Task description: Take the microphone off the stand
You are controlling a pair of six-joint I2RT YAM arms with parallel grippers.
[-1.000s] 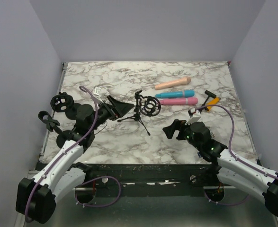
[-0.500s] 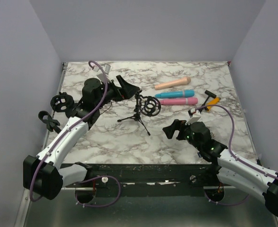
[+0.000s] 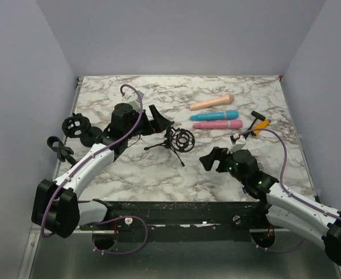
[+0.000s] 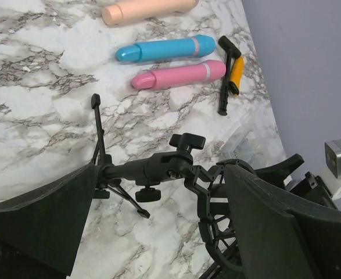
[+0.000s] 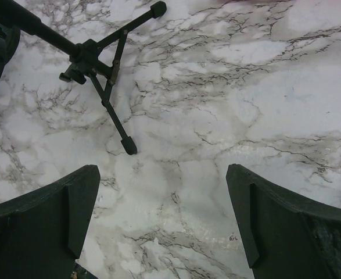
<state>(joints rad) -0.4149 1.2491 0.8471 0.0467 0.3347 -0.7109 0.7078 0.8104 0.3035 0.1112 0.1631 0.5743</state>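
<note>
Marble-patterned table carries the whole scene, with the small black tripod stand at the centre of the overhead frame and its ring-shaped shock mount tipped toward the right. From what the cameras show, the ring appears to hold no microphone. Three microphones lie in a row just up and right of centre, near the stand but not touching it: a peach microphone, a blue microphone and a pink microphone. An orange-handled tool rests further right, and spare shock mounts sit along the left edge.

Poised just up and left of the stand, the left gripper has its jaws spread wide and grips nothing; its wrist camera frames the stand's arm and the mount between the two fingers. The right gripper, lower right of centre, hangs above bare marble with its jaws likewise apart, the tripod's legs at the upper left of its own view.

Judged from this layout, the step in hand is the approach to the stand. The next move calls for confirming what the mount holds, then steadying the light tripod so that it does not topple.
</note>
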